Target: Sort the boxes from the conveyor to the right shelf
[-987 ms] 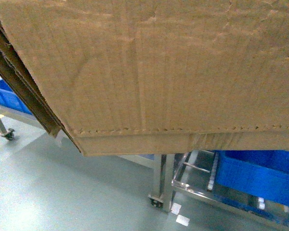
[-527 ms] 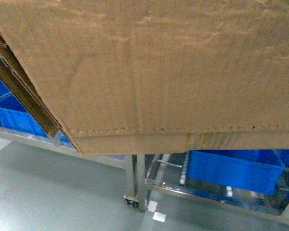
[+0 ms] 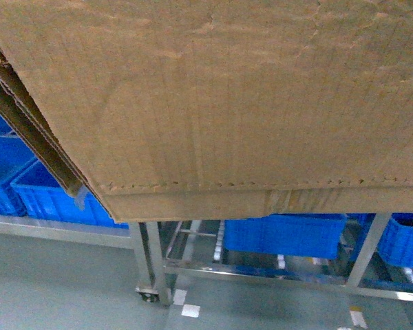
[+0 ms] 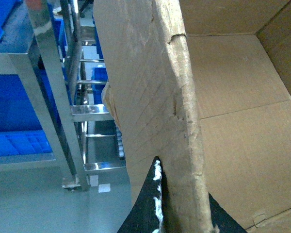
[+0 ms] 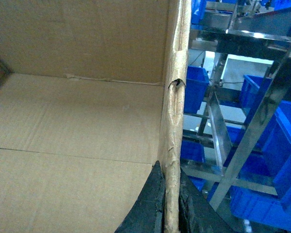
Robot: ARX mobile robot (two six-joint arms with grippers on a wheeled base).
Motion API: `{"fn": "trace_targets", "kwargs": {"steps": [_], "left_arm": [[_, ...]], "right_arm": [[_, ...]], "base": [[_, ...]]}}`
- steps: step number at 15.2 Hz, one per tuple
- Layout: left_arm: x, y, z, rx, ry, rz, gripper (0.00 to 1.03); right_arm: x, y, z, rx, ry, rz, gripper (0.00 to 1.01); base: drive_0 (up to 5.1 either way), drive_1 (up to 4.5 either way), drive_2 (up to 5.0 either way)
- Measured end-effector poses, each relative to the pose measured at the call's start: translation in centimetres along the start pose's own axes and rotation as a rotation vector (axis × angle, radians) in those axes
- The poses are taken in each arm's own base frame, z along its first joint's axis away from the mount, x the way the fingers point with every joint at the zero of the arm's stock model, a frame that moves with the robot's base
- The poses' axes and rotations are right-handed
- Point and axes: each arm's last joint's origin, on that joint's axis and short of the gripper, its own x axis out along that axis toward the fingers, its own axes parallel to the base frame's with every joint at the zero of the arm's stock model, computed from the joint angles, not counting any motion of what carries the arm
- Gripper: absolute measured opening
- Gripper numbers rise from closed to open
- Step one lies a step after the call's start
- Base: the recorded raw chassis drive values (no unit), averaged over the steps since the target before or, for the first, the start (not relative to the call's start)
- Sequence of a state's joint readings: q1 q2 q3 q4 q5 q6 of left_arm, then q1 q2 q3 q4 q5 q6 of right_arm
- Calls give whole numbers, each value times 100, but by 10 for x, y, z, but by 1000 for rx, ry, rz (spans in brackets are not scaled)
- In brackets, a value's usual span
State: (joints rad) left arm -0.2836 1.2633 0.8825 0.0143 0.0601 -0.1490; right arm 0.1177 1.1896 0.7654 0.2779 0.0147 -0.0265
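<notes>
Dim, bluish, grainy lighting in all views; soft focus throughout; box face evenly lit, its underside shadowed; bright glare on rack rails and floor sheen.

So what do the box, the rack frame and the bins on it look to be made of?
The box looks like brown corrugated cardboard, matte: fine ribbing on its face and a ragged torn edge in both wrist views. The rack frame seems polished metal, probably steel, silver and reflective. The blue crates look like moulded plastic, smooth with a slight sheen.
</notes>
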Motion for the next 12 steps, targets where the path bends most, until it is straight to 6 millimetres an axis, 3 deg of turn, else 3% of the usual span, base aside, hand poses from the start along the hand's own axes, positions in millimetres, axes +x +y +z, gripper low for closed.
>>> {"fn": "trace_targets", "kwargs": {"steps": [12], "left_arm": [[0,0,0,0,0,0,4]], "right_arm": [[0,0,0,0,0,0,3]], "base": [[-8,-8,-8]]}}
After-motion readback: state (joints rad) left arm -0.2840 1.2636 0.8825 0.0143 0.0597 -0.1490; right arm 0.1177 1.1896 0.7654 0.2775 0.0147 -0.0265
